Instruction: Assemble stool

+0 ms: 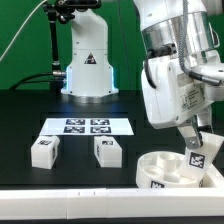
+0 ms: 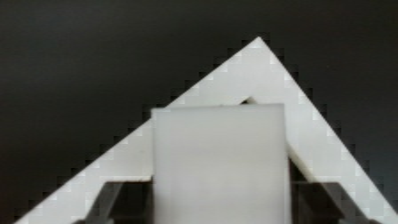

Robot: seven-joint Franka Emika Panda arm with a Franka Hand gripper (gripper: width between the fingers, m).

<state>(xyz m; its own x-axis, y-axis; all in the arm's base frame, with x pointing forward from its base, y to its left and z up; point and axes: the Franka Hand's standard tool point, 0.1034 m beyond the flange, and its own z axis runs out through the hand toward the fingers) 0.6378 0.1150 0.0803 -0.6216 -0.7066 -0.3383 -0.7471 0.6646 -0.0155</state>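
Observation:
My gripper [image 1: 191,140] is shut on one white stool leg [image 1: 196,157], held tilted just above the round white seat [image 1: 150,172] at the exterior view's lower right. The leg's lower end hangs over the seat's ring; I cannot tell if they touch. In the wrist view the leg [image 2: 217,160] fills the gap between my dark fingers [image 2: 121,205], with the gripper [image 2: 222,208] closed on its sides. Two more tagged legs [image 1: 44,150] [image 1: 107,151] lie on the black table toward the exterior view's left. The seat does not show in the wrist view.
The marker board [image 1: 87,126] lies flat behind the two loose legs. A white border rail [image 1: 70,205] runs along the table's front edge; in the wrist view the rails meet in a corner [image 2: 258,60]. A white robot base [image 1: 88,60] stands at the back.

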